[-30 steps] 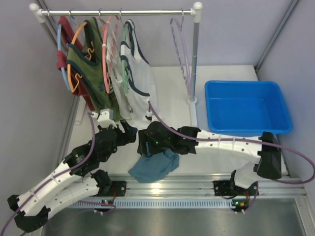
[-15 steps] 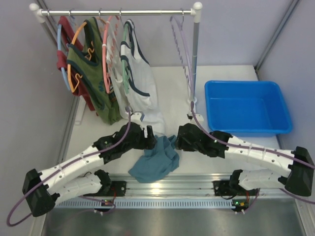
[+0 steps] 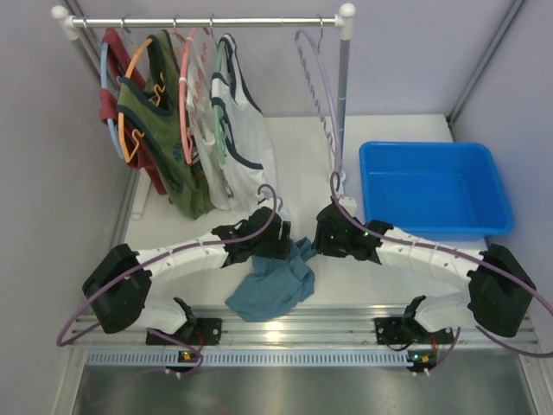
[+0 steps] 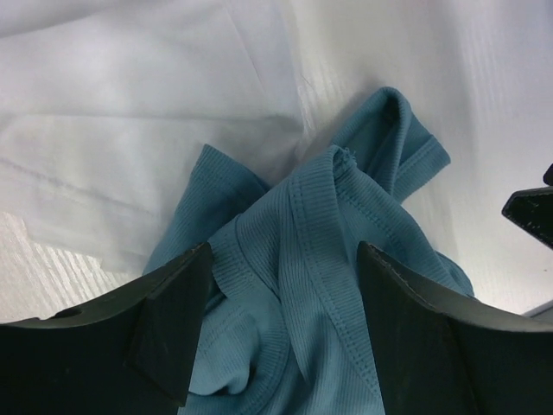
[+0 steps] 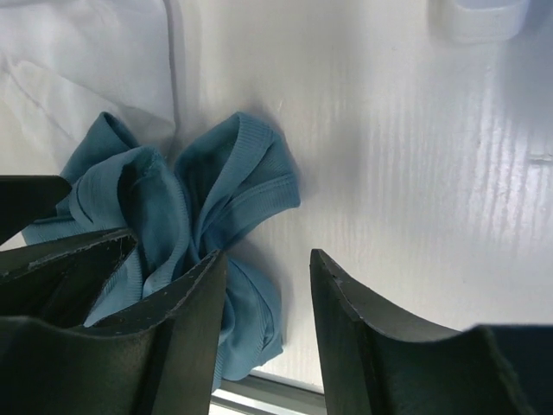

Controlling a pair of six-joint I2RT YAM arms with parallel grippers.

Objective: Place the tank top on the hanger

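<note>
The teal tank top [image 3: 272, 290] lies crumpled at the tabletop's [image 3: 302, 156] front edge, between both arms. The left claw [image 4: 283, 259] hangs wide open directly over its folds. The right claw [image 5: 268, 259], half open and empty, sits just off its right edge. The lavender hanger [image 3: 318, 78] hangs well behind.

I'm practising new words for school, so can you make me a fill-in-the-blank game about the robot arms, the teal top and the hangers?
The tank top lies crumpled on the ____. The lavender hanger hangs from the rail with ____ clothes on it. The plastic bin is coloured ____. The left gripper holds its jaws ____ above the tank top.
Missing words: table; no; blue; open.
</note>
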